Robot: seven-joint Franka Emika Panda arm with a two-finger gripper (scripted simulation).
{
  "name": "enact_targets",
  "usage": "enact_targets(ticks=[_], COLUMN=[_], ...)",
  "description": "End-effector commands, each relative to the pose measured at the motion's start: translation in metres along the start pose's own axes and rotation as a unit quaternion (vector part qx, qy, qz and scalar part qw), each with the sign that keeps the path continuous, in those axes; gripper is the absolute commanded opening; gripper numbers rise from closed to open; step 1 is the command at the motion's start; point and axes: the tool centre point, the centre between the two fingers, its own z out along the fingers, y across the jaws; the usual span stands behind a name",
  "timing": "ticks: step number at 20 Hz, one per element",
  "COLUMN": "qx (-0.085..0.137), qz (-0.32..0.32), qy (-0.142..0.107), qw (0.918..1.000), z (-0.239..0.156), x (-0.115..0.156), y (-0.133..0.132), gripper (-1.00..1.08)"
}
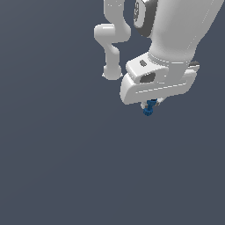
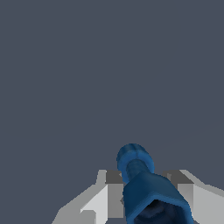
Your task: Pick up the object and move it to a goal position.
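The object (image 1: pixel 149 107) is a tiny bright-blue knobbly item with darker parts. It pokes out from under the white hand of my gripper (image 1: pixel 151 104) in the exterior view. In the wrist view the object (image 2: pixel 142 179) sits between the two grey-white fingers (image 2: pixel 107 192), with a round ribbed end pointing away and a wider dark-hollowed part close to the camera. The gripper is shut on it. In the exterior view the fingers are mostly hidden by the hand, and the object hangs over the plain grey ground.
The white arm (image 1: pixel 176 30) fills the upper right of the exterior view, with its base links (image 1: pixel 112 48) behind. A plain dark grey surface (image 1: pixel 57 167) lies all around.
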Motion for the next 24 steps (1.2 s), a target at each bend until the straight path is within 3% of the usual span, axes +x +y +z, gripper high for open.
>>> enact_targets(ticks=[1,11,24], qx=[0.0,0.0,0.0], qz=[0.0,0.0,0.0], qy=[0.0,0.0,0.0], qw=[1.0,1.0,1.0], z=[-0.013,-0.048,-0.061], x=[0.007,0.029,0.038], y=[-0.008,-0.03,-0.037], gripper=[-1.0,-1.0,-1.0])
